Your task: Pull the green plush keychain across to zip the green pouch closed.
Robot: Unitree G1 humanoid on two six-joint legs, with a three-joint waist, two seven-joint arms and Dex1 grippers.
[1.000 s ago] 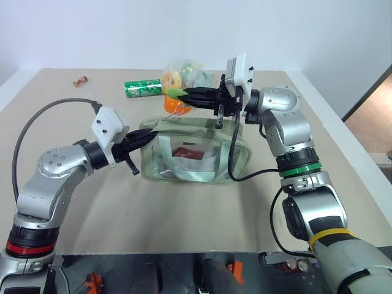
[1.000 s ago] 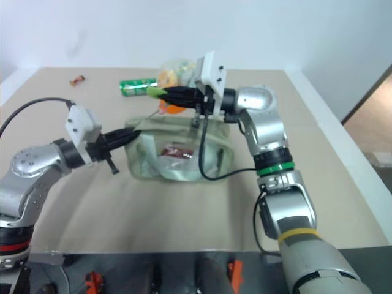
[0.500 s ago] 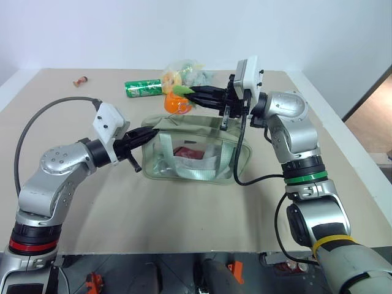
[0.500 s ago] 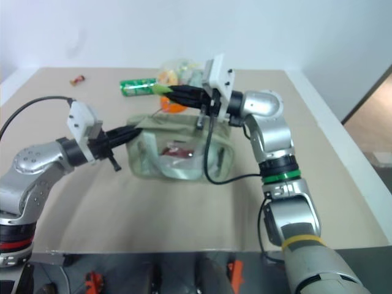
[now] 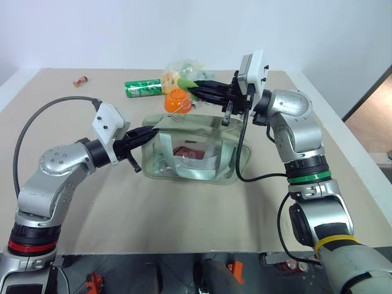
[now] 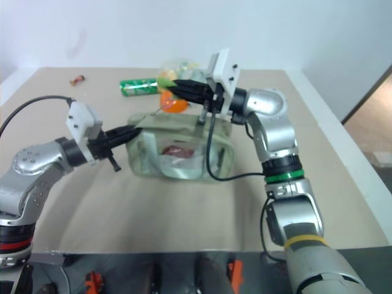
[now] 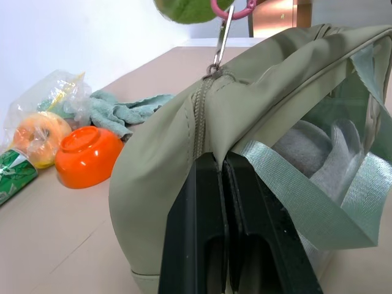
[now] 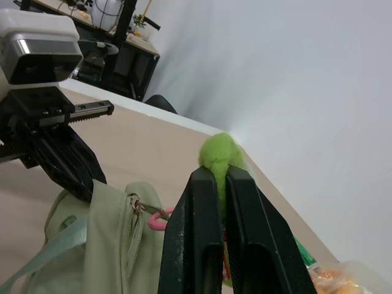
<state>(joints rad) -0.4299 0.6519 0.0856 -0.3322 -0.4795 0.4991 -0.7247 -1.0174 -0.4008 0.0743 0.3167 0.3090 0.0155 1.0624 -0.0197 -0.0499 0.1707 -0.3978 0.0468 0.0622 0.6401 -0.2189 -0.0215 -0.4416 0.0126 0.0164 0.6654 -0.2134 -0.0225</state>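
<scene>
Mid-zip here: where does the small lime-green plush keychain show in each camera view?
Left eye: the lime-green plush keychain, top centre, in the right gripper.
Right eye: top centre.
Left wrist: top edge.
Right wrist: centre, between the fingers.
Shared landmark: the sage-green fabric pouch below it.

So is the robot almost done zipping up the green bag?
No. Done: the left gripper is shut on the green pouch's end, and the right gripper is shut on the green plush keychain. In hand: the keychain is held up, its pink clip hooked to the zipper pull. Left: the pull sits at the pouch's left end, so nearly the whole zip seems yet to be pulled across.
</scene>
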